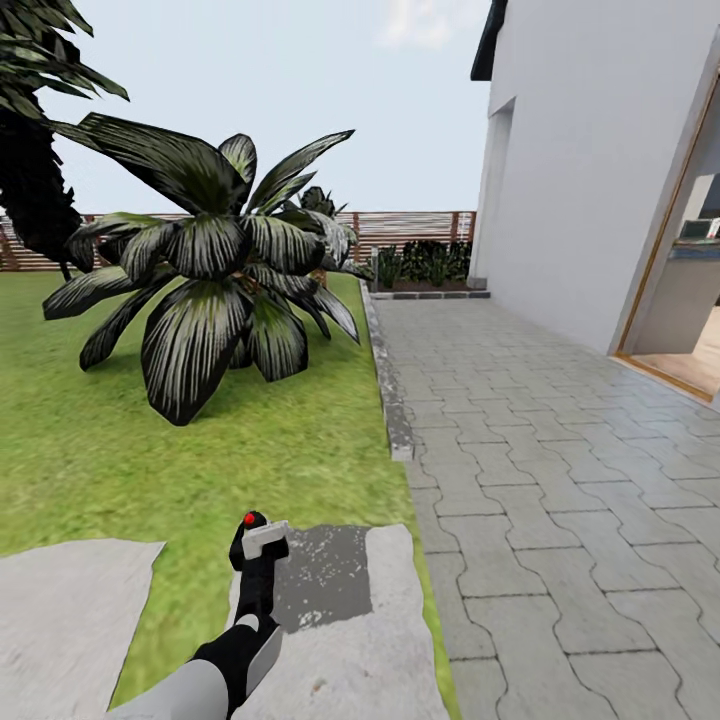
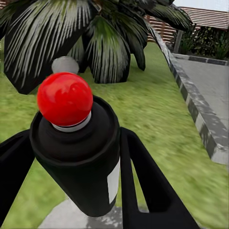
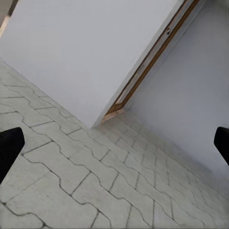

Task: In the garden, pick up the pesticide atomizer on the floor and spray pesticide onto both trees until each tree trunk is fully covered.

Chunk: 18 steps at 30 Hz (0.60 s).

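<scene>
My left gripper is shut on the pesticide atomizer, a dark bottle with a pale head and a red dot, held upright above a grey stepping stone. In the left wrist view the atomizer stands between the two black fingers, its red dot facing the camera. My right gripper is open over the paving, with nothing between its fingers. The garden lawn and its slat fence lie ahead. A tree and its trunk are in view at the far left.
A short palm with drooping dark fronds stands on the lawn ahead. A stone kerb separates grass from the grey paved path. The white house wall with an open doorway is at the right.
</scene>
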### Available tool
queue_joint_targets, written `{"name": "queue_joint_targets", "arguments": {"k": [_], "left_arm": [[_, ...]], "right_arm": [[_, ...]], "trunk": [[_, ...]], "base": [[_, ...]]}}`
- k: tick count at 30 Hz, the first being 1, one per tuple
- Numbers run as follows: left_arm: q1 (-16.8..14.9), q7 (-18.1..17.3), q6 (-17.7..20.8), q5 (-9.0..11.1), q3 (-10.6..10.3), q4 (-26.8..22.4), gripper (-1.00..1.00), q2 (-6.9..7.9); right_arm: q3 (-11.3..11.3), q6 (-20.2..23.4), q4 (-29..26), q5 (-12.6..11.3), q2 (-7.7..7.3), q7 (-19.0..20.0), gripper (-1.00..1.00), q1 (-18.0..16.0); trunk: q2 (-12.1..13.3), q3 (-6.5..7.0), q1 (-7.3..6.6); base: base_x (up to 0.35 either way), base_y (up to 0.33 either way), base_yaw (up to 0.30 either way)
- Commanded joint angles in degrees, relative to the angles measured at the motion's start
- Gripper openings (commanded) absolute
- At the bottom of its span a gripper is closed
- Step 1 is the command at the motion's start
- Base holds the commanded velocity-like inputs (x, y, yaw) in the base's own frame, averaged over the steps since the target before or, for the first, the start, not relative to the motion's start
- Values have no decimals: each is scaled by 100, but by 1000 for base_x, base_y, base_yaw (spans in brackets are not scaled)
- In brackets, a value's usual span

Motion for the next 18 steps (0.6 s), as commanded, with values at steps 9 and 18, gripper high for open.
{"name": "queue_joint_targets", "arguments": {"k": [9,18], "left_arm": [[-4,2,-17,-35,28,10,-100,-9],[-4,2,-15,-35,28,11,-100,-12]], "right_arm": [[20,-23,-7,-44,97,4,100,-1],[53,-23,-10,-44,116,4,100,-1]], "trunk": [[10,194,-24],[332,360,-203]], "base": [[0,0,166],[0,0,296]]}}
